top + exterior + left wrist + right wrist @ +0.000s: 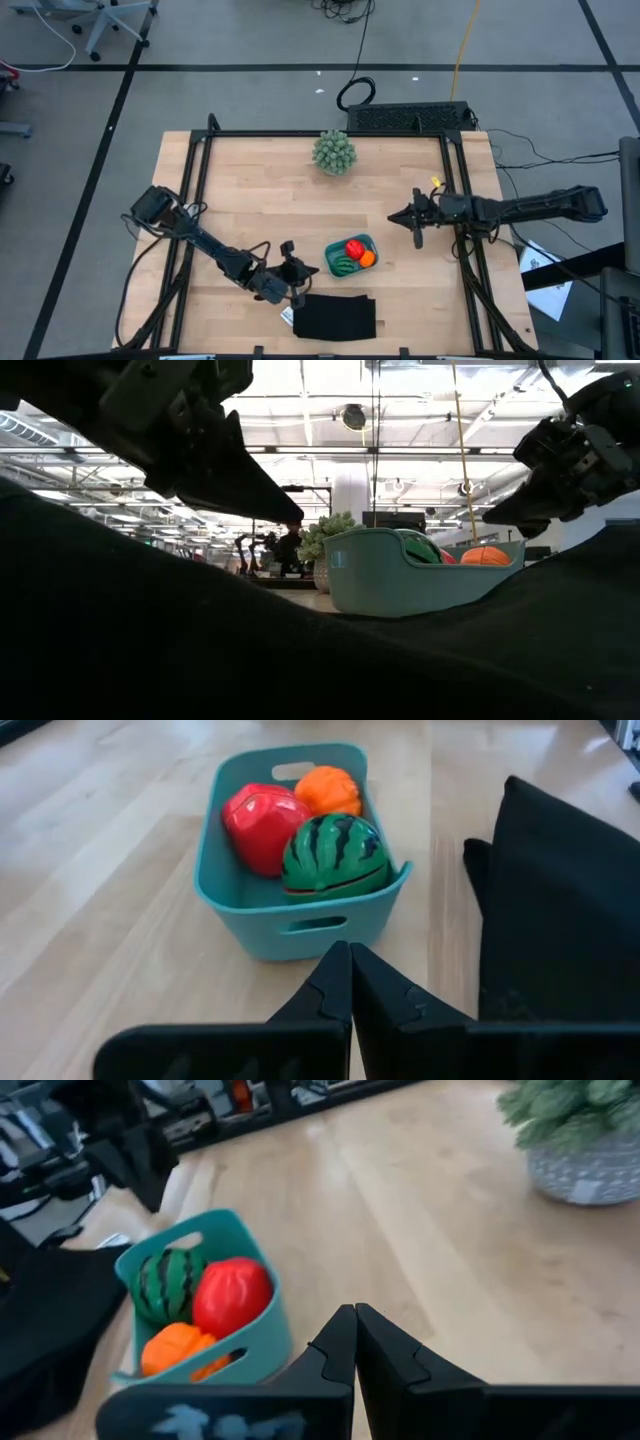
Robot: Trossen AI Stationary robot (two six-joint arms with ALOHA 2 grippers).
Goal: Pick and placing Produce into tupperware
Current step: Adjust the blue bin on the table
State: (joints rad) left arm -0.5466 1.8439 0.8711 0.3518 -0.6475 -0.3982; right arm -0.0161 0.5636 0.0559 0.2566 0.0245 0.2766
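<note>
All 3 produce pcs are sitting inside the tupperware [350, 256] w/ nothing left loose on the tabletop [270, 190], so the task is looking done. Left gripper [350, 982] is hovering just beside the tub, jaws pressed together, holding nothing. Right gripper [356, 1342] is waiting farther off, jaws likewise together & empty. Wrist views are showing the melon [335, 855], tomato [262, 823] & orange [328, 790] packed touching; low view is only catching their tops above the rim. High view is placing the black mat [335, 316] & plant [333, 152].
</note>
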